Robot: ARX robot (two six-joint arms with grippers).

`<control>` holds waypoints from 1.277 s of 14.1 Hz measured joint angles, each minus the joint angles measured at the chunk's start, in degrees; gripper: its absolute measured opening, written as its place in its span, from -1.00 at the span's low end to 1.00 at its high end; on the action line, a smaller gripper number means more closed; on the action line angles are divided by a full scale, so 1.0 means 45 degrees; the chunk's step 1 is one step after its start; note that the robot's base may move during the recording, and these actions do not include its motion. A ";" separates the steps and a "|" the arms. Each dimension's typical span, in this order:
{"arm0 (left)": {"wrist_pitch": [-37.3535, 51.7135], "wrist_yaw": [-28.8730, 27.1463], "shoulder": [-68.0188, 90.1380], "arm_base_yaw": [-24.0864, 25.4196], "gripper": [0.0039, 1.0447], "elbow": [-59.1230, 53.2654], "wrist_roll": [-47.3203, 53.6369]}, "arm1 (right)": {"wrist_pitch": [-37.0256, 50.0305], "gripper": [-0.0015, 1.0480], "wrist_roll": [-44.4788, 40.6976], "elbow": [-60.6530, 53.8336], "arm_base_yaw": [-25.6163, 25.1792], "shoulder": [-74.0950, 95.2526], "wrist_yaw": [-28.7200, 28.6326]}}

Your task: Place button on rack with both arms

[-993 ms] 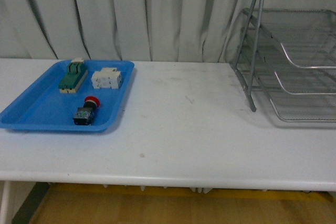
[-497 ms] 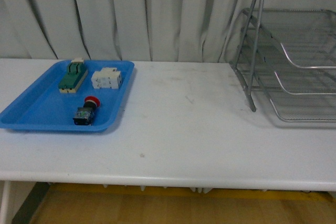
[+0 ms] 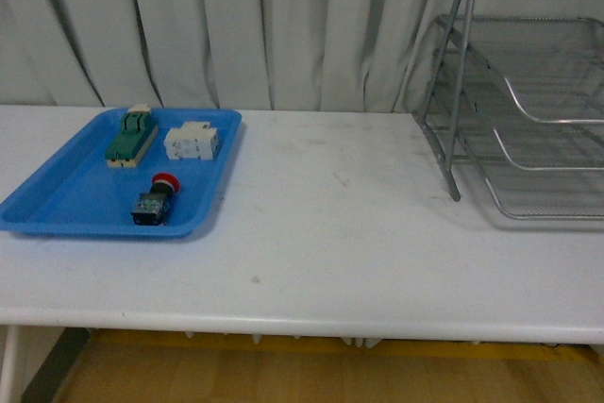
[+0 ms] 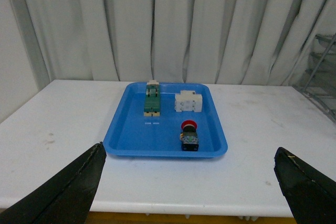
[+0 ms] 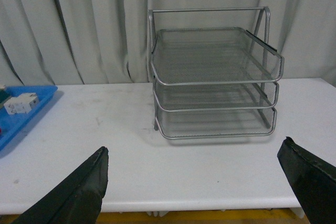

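Note:
The button [image 3: 155, 199], red cap on a dark body, lies in the near part of the blue tray [image 3: 57, 200] at the left of the table. It also shows in the left wrist view [image 4: 189, 136]. The silver wire rack [image 3: 528, 101] stands at the right; in the right wrist view [image 5: 212, 77] all three tiers look empty. My left gripper [image 4: 189, 192] is open and empty, back from the tray near the table's front edge. My right gripper [image 5: 202, 190] is open and empty, facing the rack from the front edge. Neither arm shows in the front view.
The blue tray [image 4: 126, 135] also holds a green-topped beige switch [image 3: 130, 136] and a white blocky breaker [image 3: 192, 142] at its far end. The white table [image 3: 330, 233] runs between tray and rack. A grey curtain [image 3: 236, 25] hangs behind.

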 joint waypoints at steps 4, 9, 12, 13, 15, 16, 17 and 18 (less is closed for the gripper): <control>0.0000 0.0005 0.0000 0.0000 0.88 0.0000 0.0000 | 0.0000 0.87 0.0000 0.0000 0.0000 0.0000 0.0000; 0.0000 0.0005 0.0000 0.0000 0.88 0.0000 0.0000 | 0.0000 0.87 0.0000 0.0000 0.0000 0.0000 0.0000; 0.0000 0.0005 0.0000 0.0000 0.88 0.0000 0.0000 | 0.0000 0.87 0.0000 0.0000 0.0000 0.0000 -0.0005; 0.0000 0.0005 0.0000 0.0000 0.88 0.0000 0.0000 | 0.0000 0.87 0.0000 0.0000 0.0000 0.0000 -0.0005; 0.0000 0.0005 0.0000 0.0000 0.88 0.0000 0.0000 | 0.0000 0.87 0.0000 0.0000 0.0000 0.0000 -0.0005; 0.0000 0.0005 0.0000 0.0000 0.88 0.0000 0.0000 | 0.0000 0.87 0.0000 0.0000 0.0000 0.0000 -0.0005; 0.0000 0.0000 0.0000 0.0000 0.88 0.0000 0.0000 | 0.0000 0.87 0.0000 0.0000 0.0000 0.0000 -0.0005; 0.0000 0.0000 0.0000 0.0000 0.88 0.0000 0.0000 | 0.0000 0.87 0.0000 0.0000 0.0000 0.0000 -0.0005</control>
